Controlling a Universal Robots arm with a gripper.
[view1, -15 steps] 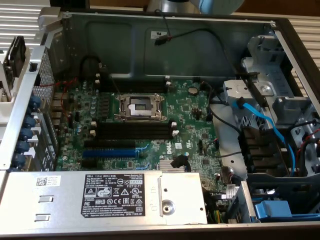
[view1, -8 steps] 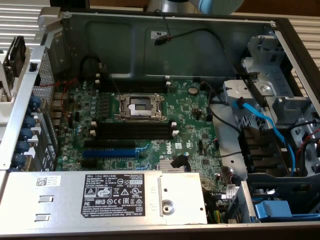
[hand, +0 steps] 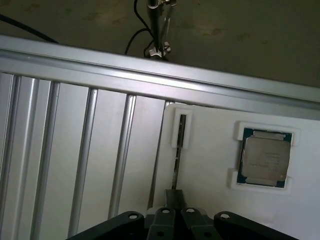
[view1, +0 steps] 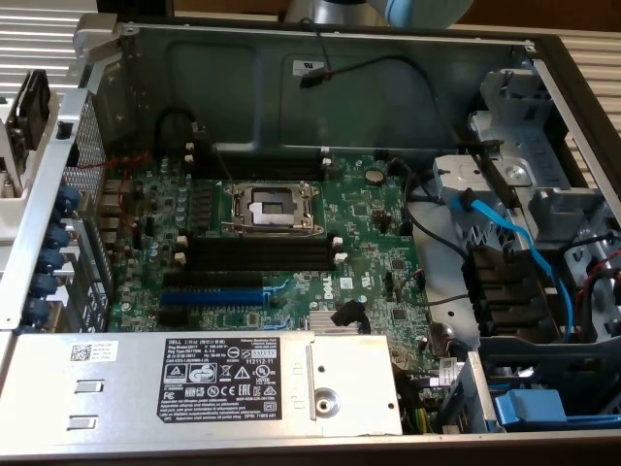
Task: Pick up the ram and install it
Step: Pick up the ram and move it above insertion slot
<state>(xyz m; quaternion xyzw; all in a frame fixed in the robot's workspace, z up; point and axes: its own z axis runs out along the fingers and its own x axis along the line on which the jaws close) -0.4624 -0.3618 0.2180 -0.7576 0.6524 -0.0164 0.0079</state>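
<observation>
The ram (hand: 179, 150) stands on edge in a narrow white holder (hand: 173, 131) on a white sheet; I see it as a thin dark strip. My gripper (hand: 173, 196) is shut, with its dark fingers pressed together and nothing visible between them. It hangs above the ram's near end, and the stick rests in its holder. In the exterior view the open computer case shows the green motherboard (view1: 369, 223) with black memory slots (view1: 257, 254) that have white end clips. A part of my arm (view1: 408, 10) shows past the case's far wall.
A processor chip (hand: 264, 157) lies in white corner brackets beside the ram holder. Ribbed aluminium tabletop (hand: 75, 160) lies beside the sheet. Inside the case are the open processor socket (view1: 270, 206), a blue expansion slot (view1: 209, 296), the power supply (view1: 223, 383), blue cables (view1: 514, 243) and drive bays.
</observation>
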